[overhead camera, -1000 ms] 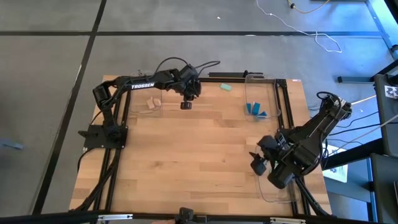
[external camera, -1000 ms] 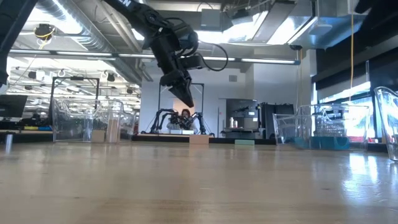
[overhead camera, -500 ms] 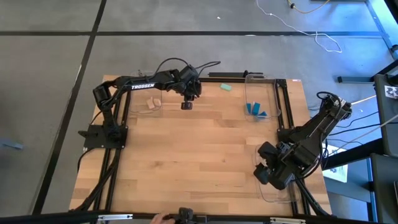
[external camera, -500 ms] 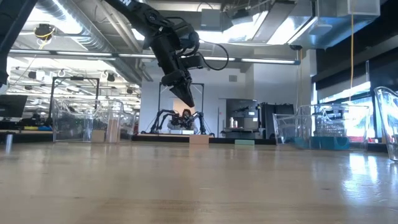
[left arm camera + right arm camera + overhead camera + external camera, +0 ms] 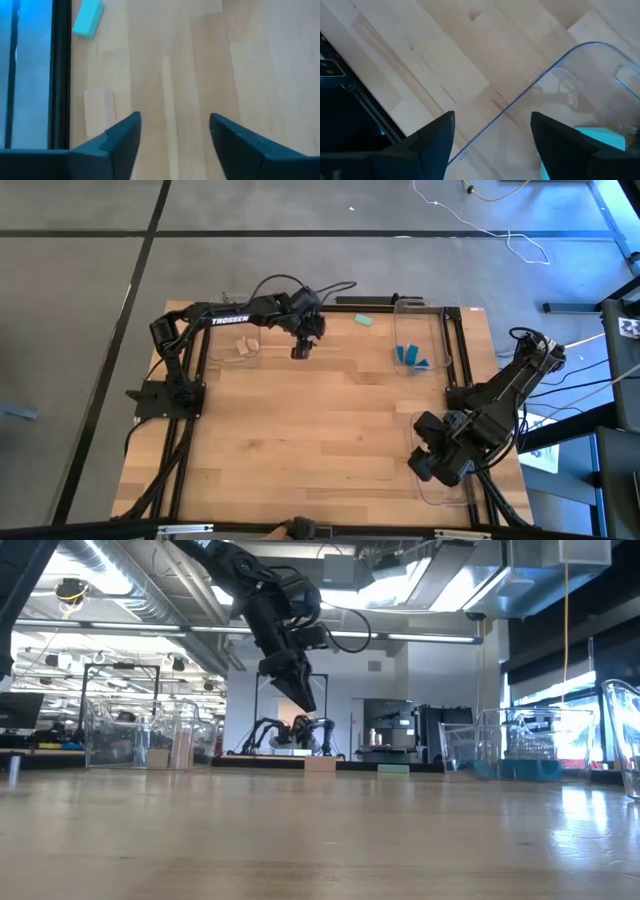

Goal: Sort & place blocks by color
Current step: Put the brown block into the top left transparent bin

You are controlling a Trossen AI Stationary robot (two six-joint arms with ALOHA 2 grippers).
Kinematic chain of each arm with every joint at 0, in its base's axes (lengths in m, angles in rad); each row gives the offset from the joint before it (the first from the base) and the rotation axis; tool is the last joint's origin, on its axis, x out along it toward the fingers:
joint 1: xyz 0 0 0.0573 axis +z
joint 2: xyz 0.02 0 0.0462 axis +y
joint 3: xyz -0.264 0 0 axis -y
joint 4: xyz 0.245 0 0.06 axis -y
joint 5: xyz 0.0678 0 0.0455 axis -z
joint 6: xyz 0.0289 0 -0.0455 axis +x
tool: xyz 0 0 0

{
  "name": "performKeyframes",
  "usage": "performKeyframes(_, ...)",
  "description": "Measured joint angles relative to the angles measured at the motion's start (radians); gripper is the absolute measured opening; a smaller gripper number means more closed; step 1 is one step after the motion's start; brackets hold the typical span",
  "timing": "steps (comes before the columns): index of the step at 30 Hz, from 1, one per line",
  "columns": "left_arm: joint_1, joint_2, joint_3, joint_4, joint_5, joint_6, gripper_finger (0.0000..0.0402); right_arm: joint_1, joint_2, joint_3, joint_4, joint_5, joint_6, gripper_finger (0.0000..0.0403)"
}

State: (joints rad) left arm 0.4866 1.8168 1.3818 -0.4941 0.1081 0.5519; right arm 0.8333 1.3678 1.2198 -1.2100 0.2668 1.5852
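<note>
table (image 5: 330, 430): smooth pale wood | trays (image 5: 580, 70): clear glossy plastic

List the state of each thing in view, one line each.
Left gripper: open, empty, raised over the table's far side.
Right gripper: open, empty, over the near-right tray's corner.
Mint block: loose on the table by the far edge.
Blue blocks: in the far-right tray.
Tan blocks: two in the far-left tray, one loose on the table near the left gripper.
Near-right tray: holds a mint block.
</note>
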Motion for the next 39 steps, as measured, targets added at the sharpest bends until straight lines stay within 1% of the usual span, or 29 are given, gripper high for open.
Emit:
performKeyframes(3, 0.001, 0.000, -0.001, 0.040, 0.001, 0.142, 0.0249, 0.000, 0.000, 0.000, 0.011, 0.000, 0.000, 0.0260)
performKeyframes(6, 0.013, 0.000, -0.001, 0.109, -0.010, 0.214, 0.0251, 0.000, 0.000, 0.000, 0.019, 0.000, 0.000, 0.0260)
performKeyframes(10, 0.058, 0.005, -0.001, 0.165, 0.026, 0.209, 0.0248, 0.000, 0.000, 0.000, 0.027, 0.000, 0.000, 0.0260)
performKeyframes(14, 0.125, 0.013, -0.001, 0.174, 0.147, 0.154, 0.0248, 0.000, 0.000, -0.001, 0.037, 0.000, 0.000, 0.0260)
performKeyframes(18, 0.183, 0.034, -0.002, 0.190, 0.221, 0.109, 0.0248, 0.000, 0.000, -0.001, 0.044, 0.000, 0.000, 0.0260)
performKeyframes(20, 0.193, 0.051, 0.002, 0.240, 0.228, 0.105, 0.0248, 0.000, 0.000, -0.001, 0.040, 0.000, -0.026, 0.0260)
performKeyframes(23, 0.208, 0.062, -0.002, 0.233, 0.243, 0.106, 0.0248, 0.000, -0.001, -0.001, 0.030, 0.001, -0.137, 0.0260)
performKeyframes(25, 0.203, 0.077, 0.001, 0.264, 0.246, 0.110, 0.0248, 0.000, -0.001, -0.001, 0.038, 0.001, -0.178, 0.0260)
performKeyframes(35, 0.196, 0.107, 0.000, 0.284, 0.278, 0.137, 0.0248, 0.000, -0.001, -0.001, 0.046, 0.001, -0.184, 0.0260)
performKeyframes(37, 0.199, 0.111, -0.001, 0.274, 0.274, 0.138, 0.0248, -0.001, -0.001, -0.001, 0.039, 0.002, -0.239, 0.0260)
performKeyframes(39, 0.196, 0.114, 0.000, 0.284, 0.275, 0.144, 0.0248, -0.008, -0.001, -0.001, 0.032, 0.034, -0.296, 0.0260)
